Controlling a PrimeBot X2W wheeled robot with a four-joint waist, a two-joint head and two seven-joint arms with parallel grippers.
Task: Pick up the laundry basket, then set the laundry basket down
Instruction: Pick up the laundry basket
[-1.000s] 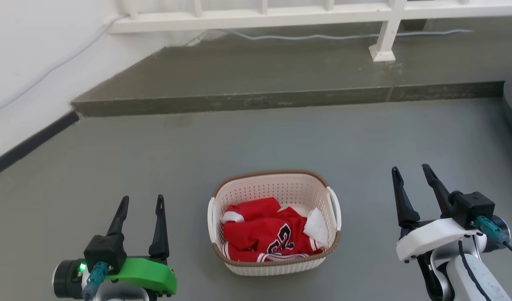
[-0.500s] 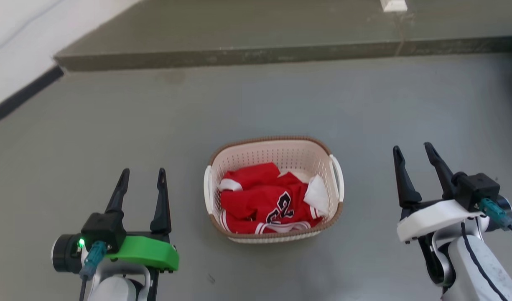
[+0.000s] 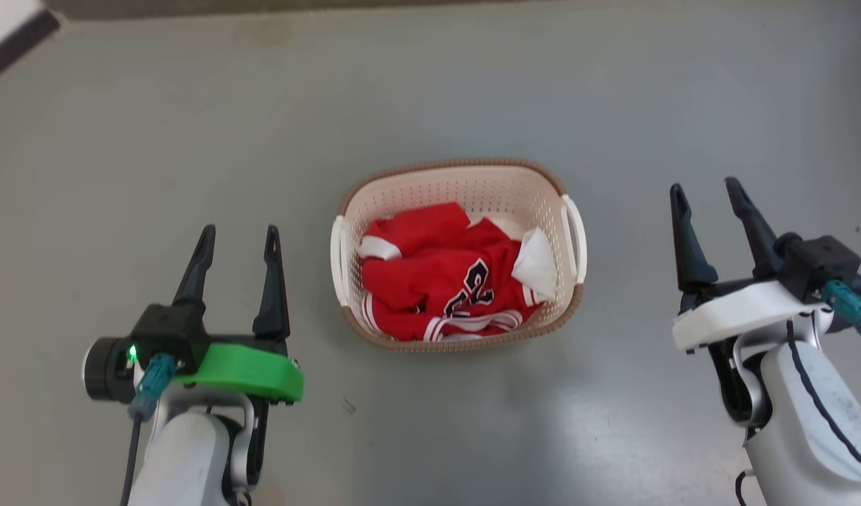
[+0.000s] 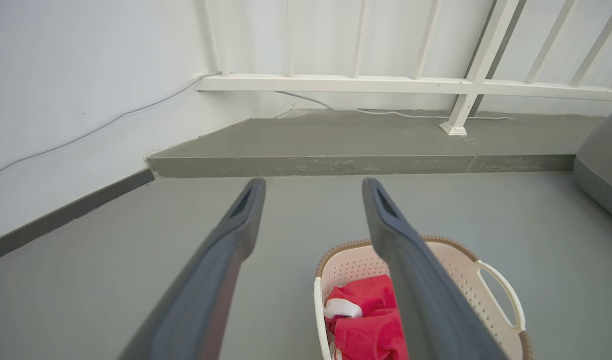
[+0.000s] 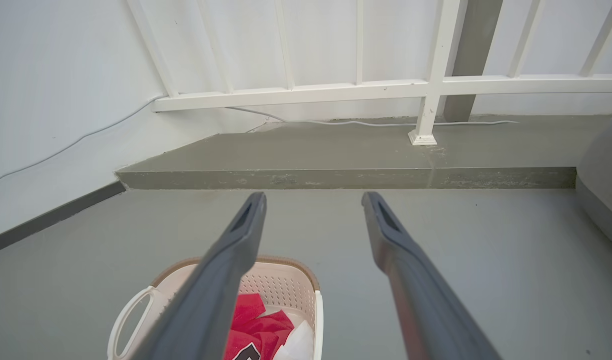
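The laundry basket (image 3: pixel 465 186) sits on the grey floor in the middle of the head view, cream-white and perforated with a brown rim and a white handle on each side. A red jersey (image 3: pixel 437 277) and a white cloth lie inside it. My left gripper (image 3: pixel 239 237) is open to the basket's left, well apart from it. My right gripper (image 3: pixel 706 194) is open to its right, also apart. In the left wrist view the laundry basket (image 4: pixel 490 290) shows low behind my left gripper (image 4: pixel 311 186). In the right wrist view the laundry basket (image 5: pixel 278 287) lies low left of my right gripper (image 5: pixel 311 199).
A raised grey step (image 4: pixel 335 155) runs along the far side under a white railing (image 4: pixel 385 85). A white wall with a dark skirting (image 3: pixel 15 39) borders the left. A grey rounded object (image 4: pixel 603 170) stands at the far right. A thin cable (image 5: pixel 335 121) lies on the step.
The head camera has tilted downward, so the step and railing have left its picture and the basket sits higher in it. Both grippers stay open beside the basket.
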